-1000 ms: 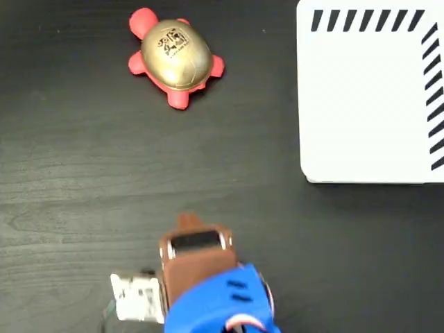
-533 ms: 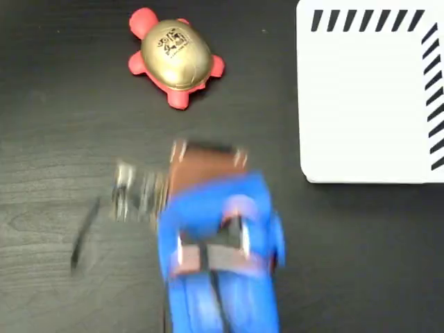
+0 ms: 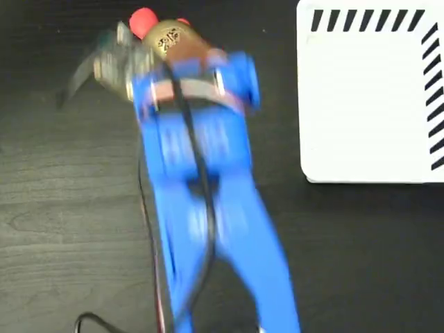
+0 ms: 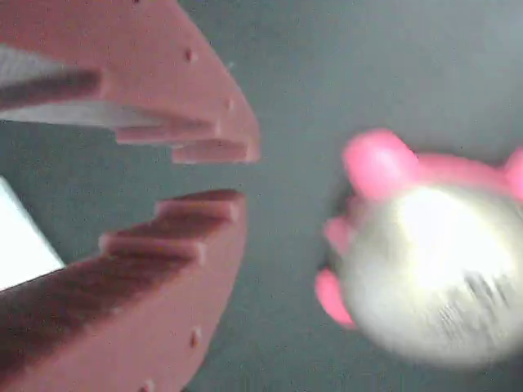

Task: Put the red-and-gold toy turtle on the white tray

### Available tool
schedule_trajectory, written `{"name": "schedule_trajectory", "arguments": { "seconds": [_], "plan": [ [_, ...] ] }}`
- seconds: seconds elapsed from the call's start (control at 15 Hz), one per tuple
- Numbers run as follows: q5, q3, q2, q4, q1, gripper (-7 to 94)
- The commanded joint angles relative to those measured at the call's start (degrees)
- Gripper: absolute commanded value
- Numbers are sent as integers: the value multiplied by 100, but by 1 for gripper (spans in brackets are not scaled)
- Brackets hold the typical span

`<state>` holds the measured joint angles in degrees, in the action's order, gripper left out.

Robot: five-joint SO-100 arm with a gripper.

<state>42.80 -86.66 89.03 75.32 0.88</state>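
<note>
**Plastic, Foam-Like Gloss and Dark Wood Grain**

Dark table of wood-look finish, matt, with fine grain lines running across. Blue arm in smooth plastic, lightly glossy, blurred. Black cable with a smooth rubbery skin along the arm. Gripper in matt reddish-brown plastic, stepped ridges on the inner finger faces, small holes in the flat sides. Red-and-gold toy turtle with a shiny metallic-gold shell catching bright glare, matt soft-looking red head and legs. White tray smooth, flat white, faintly satin, with slanted slots cut through its rim.
</note>
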Motion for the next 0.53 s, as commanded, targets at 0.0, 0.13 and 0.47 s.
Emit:
{"name": "schedule_trajectory", "arguments": {
  "seconds": [0.0,0.13,0.47],
  "plan": [
    [598,1318,-624,193,299,0],
    [870,2285,-1441,466,422,0],
    [1248,3920,-2303,1397,571,11]
  ]
}}
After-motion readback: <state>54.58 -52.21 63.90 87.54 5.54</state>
